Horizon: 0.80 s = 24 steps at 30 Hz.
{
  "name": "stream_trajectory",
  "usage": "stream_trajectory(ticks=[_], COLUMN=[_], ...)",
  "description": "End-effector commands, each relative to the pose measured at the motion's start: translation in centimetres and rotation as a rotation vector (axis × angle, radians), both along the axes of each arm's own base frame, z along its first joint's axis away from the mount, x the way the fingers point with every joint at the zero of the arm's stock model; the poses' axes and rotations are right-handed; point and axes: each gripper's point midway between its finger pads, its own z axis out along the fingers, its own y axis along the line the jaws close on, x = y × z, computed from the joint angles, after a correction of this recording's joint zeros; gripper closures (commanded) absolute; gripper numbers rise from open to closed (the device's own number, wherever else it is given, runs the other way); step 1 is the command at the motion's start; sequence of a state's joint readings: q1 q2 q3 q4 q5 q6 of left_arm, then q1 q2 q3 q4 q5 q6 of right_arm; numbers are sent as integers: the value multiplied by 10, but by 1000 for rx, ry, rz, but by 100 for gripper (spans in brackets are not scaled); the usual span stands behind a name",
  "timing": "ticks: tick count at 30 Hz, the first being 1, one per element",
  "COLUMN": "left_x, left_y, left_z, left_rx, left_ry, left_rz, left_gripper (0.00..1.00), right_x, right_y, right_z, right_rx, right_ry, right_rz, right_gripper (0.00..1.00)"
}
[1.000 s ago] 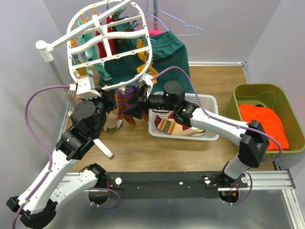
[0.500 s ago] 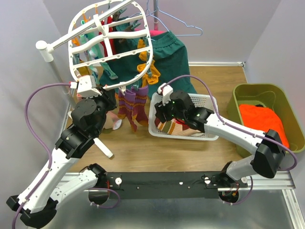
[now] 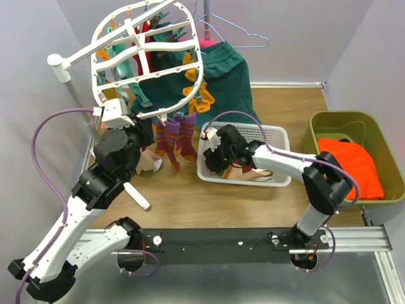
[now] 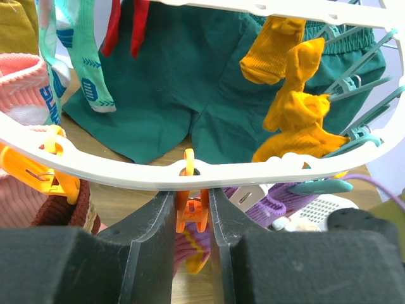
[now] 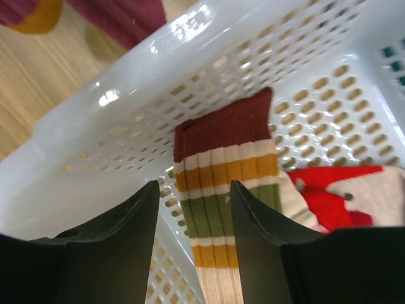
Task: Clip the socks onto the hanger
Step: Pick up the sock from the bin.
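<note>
The step in hand looks like fetching the next sock. The right gripper [image 5: 194, 185] hangs inside the white perforated plastic basket [image 5: 126, 114], jaws apart and holding nothing. Between them lies a ribbed sock with a maroon cuff and cream, mustard and olive stripes [image 5: 224, 215].

To do this well, the fingers should drop on either side of the maroon cuff and pinch only that sock near its open end. The cuff then stays free to feed into a clip. The grip should keep off the basket wall just behind the sock, and the lift should go straight up so the basket is not dragged across the wooden table [image 3: 272, 107].

The left gripper [image 4: 190, 193] is up at the near rim of the large white plastic oval lattice hanger [image 4: 114, 164], above the table's far left corner. Its jaws are closed narrowly on a small orange plastic clip [image 4: 192, 212] dangling from that rim. I judge it is holding that clip ready, so the sock should be brought cuff first to it.

- **Basket:** it stands mid-table and holds the striped sock and, just beside it, a red and white sock [image 5: 342, 196].
- **Bin:** the olive green plastic bin [image 3: 329, 123] at the table's right edge holds a bright orange cloth [image 3: 351, 161], which is no part of this job.

Mustard yellow socks [image 4: 291, 101] and a pair of striped purple ones [image 3: 177, 139] already hang from the frame. A dark green garment [image 4: 190, 82] hangs behind them.
</note>
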<state>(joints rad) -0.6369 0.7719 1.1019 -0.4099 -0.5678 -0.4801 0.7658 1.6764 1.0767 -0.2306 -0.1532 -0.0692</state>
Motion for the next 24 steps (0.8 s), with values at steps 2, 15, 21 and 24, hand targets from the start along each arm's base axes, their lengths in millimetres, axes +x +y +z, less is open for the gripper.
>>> stream_trajectory(ticks=[2,15,21,24], left_x=[0,-1,-2,-3], left_y=[5,5,5,6], left_z=[10,10,13,13], left_rx=[-27,-33,-37,-40], left_ry=[-15,-14,-18,-19], left_rz=[27,23,21,26], left_gripper=[76,76,77,77], right_x=[-3,10,20,22], right_y=[11,-9,-21,-25], right_z=[-26,-45,4,35], right_rx=[-16,-66,-17,36], right_ry=[33,21,-93,-155], right_rz=[78,-40,-114,-149], right_gripper=[44,86,97,99])
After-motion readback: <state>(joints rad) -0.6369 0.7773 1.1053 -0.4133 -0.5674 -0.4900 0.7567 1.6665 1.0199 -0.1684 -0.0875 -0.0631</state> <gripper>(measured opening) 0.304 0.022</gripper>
